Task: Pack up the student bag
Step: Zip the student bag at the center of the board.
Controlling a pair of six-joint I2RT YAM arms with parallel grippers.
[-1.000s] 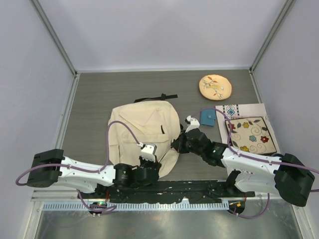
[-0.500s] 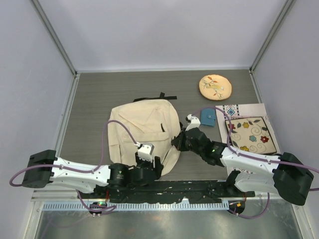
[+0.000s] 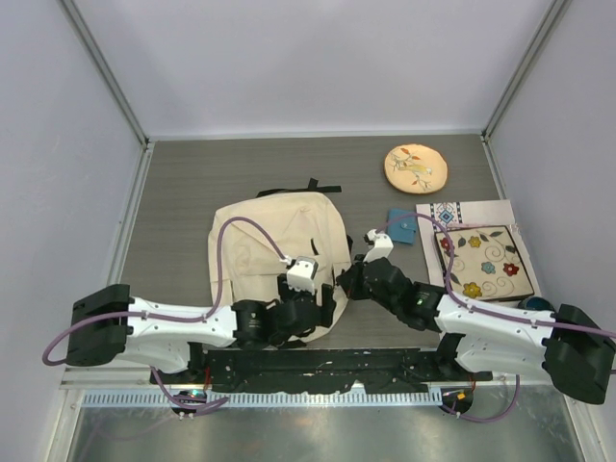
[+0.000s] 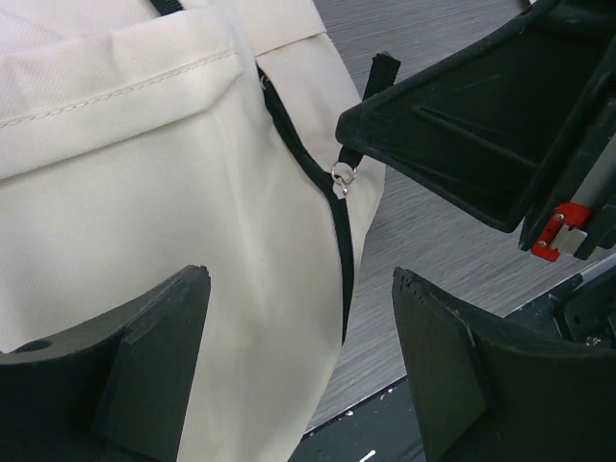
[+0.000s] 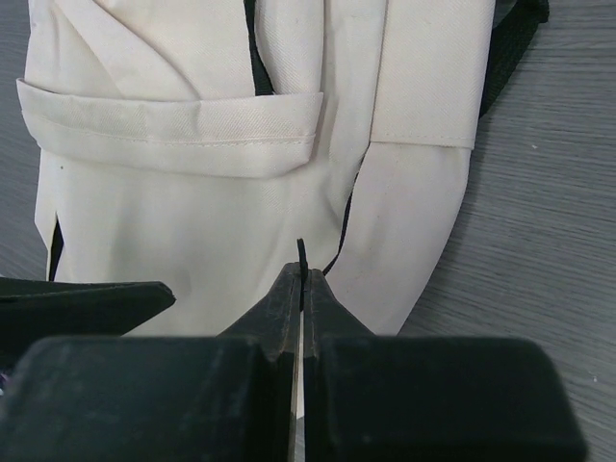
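Item one, the student bag [image 3: 274, 241]: a large cream soft-fabric backpack with thin black straps. I see it lying flat on the grey wood-grain table [image 3: 183, 183]. A black zip line [image 4: 332, 231] runs down its right side and carries a small metal puller [image 4: 341, 179]. Item two, the left gripper [image 4: 296, 277]: over the bag's near right corner, above the cream cloth, jaws spread wide with nothing between them. Item three, the right gripper [image 5: 301, 279]: against the bag's right edge, its fingers pressed together on a thin black fabric tab [image 4: 382, 75] joined to the metal puller. Item four, a small teal square item [image 3: 401, 227]: just right of the bag and apart from it; I cannot tell what it is. Item five, a round tan embroidered disc [image 3: 416, 168]: beyond the bag's far right corner, well apart. Item six, a flat square mat with coloured flowers [image 3: 486, 260]: further right of the bag than the teal item, resting on a white sheet with a patterned border [image 3: 445, 213].
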